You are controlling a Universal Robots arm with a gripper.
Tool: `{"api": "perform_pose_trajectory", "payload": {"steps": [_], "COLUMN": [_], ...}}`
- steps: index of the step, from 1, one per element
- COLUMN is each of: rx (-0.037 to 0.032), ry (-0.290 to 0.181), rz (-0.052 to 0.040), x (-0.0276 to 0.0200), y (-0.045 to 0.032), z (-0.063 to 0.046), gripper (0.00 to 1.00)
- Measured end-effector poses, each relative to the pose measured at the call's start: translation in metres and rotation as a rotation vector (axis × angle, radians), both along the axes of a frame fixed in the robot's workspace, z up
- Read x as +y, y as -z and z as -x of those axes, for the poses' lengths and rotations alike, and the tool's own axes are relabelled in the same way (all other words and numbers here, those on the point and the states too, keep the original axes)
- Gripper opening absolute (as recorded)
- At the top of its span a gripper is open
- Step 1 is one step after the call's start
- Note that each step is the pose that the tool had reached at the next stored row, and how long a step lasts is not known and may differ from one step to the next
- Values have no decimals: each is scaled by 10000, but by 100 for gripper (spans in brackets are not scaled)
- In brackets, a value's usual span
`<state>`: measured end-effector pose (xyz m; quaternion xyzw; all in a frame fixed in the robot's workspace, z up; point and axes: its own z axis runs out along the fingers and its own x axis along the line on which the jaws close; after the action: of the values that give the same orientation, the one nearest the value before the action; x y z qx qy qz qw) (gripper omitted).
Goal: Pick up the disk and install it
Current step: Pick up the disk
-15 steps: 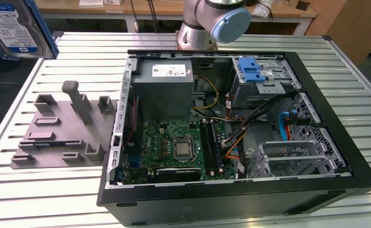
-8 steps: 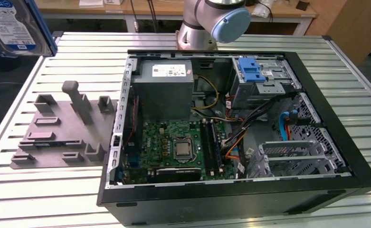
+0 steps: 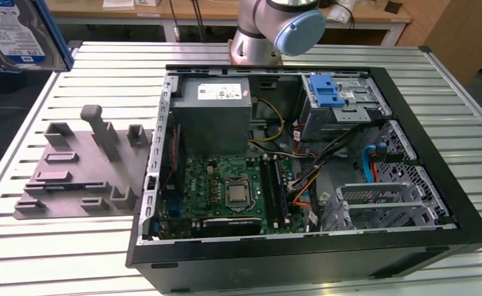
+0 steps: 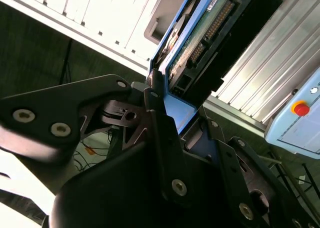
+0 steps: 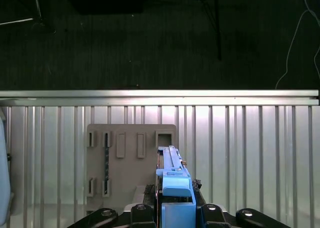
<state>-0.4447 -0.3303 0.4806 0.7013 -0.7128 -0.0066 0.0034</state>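
Open computer case (image 3: 307,262), grey fixture plate (image 3: 63,185), slatted table (image 3: 51,262)

One disk (image 3: 14,31), one gripper (image 5: 174,194) and one arm (image 3: 278,28). One table (image 3: 60,259) carries one open case (image 3: 307,262) and one grey fixture plate (image 3: 60,185). Inside the case sit one grey box (image 3: 216,117), one motherboard (image 3: 224,191) and one blue latch (image 3: 327,92). The second wrist view has one red button (image 4: 300,108).

Blue-framed, white-labelled disk (image 3: 12,34) — upright on edge, aloft
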Motion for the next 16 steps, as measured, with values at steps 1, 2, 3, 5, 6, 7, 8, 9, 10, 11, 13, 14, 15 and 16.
{"api": "perform_pose_trajectory", "payload": {"steps": [1, 2, 3, 5, 6, 7, 8, 9, 10, 11, 13, 14, 15, 16], "rx": [0, 0, -1, 0, 0, 0, 0, 1, 0, 0, -1, 0, 0, 0], "ry": [0, 0, 0, 0, 0, 0, 0, 0, 0, 0, 0, 0, -1, 0], "rz": [0, 0, 0, 0, 0, 0, 0, 0, 0, 0, -1, 0, 0, 0], "x": [0, 0, 0, 0, 0, 0, 0, 0, 0, 0, 0, 0, 0, 0], "y": [-2, -4, -6, -10, -12, -15, -17, -21, -25, -32, -47, -58, -71, -87], "z": [0, 0, 0, 0, 0, 0, 0, 0, 0, 0, 0, 0, 0, 0], "gripper": [36, 36, 36, 36, 36, 36, 36, 36, 36, 36, 36, 36, 36, 36]}}
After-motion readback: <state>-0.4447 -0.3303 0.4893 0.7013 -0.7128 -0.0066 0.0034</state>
